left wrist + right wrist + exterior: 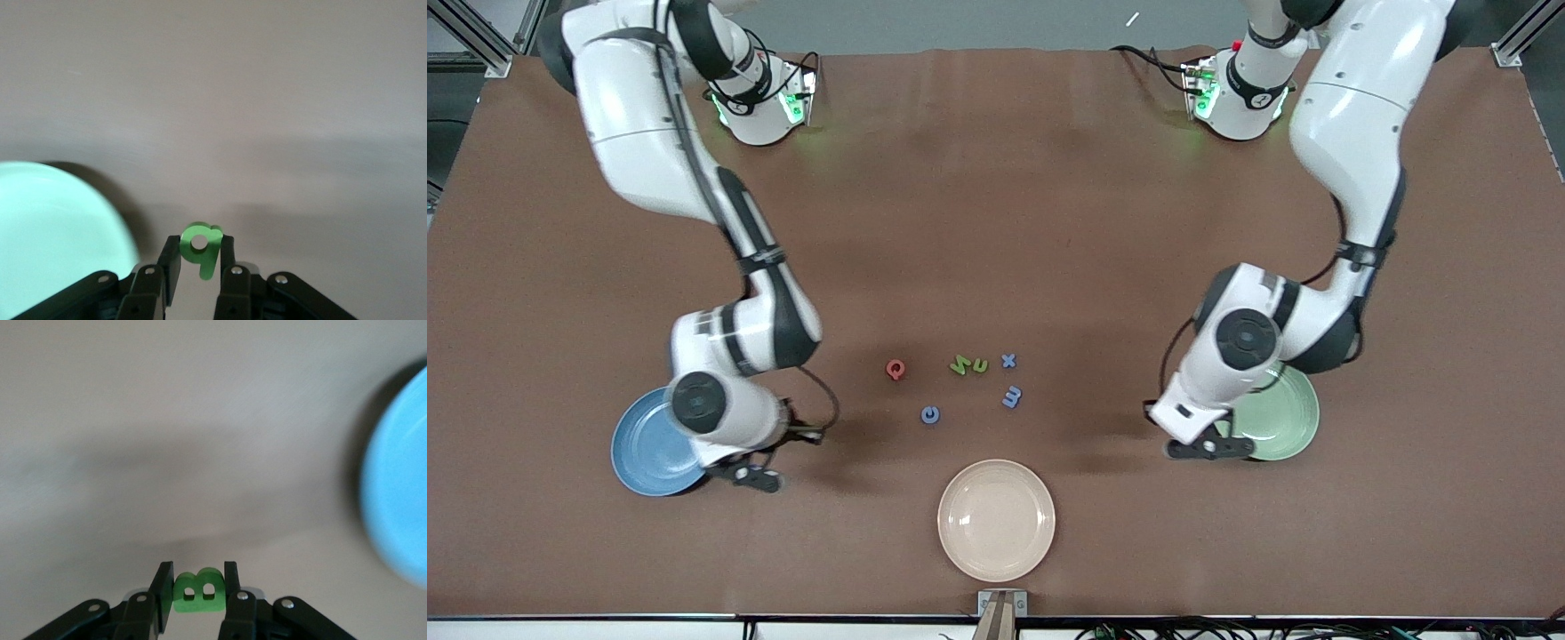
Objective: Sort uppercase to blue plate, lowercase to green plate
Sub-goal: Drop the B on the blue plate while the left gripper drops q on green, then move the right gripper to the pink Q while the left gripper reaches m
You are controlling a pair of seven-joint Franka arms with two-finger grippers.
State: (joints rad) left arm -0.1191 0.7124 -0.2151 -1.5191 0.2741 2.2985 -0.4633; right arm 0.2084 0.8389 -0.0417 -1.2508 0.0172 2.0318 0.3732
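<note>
The right gripper is hanging over the worktop just beside the blue plate, at the plate's edge toward the beige plate; its jaws are clamping the green B.

The left gripper is hanging at the edge of the green plate that faces the table's middle; its jaws are gripping the green b by its sides, and a large part of the plate is showing in the left wrist view.

Six letters are lying on the open worktop between the two arms — the pink-red Q, green N/Z shape touching the green n/u, blue x, blue m and blue C-like ring. The beige plate is sitting nearer the front camera than the letters, well apart from them — bare worktop is lying open around each plate.
</note>
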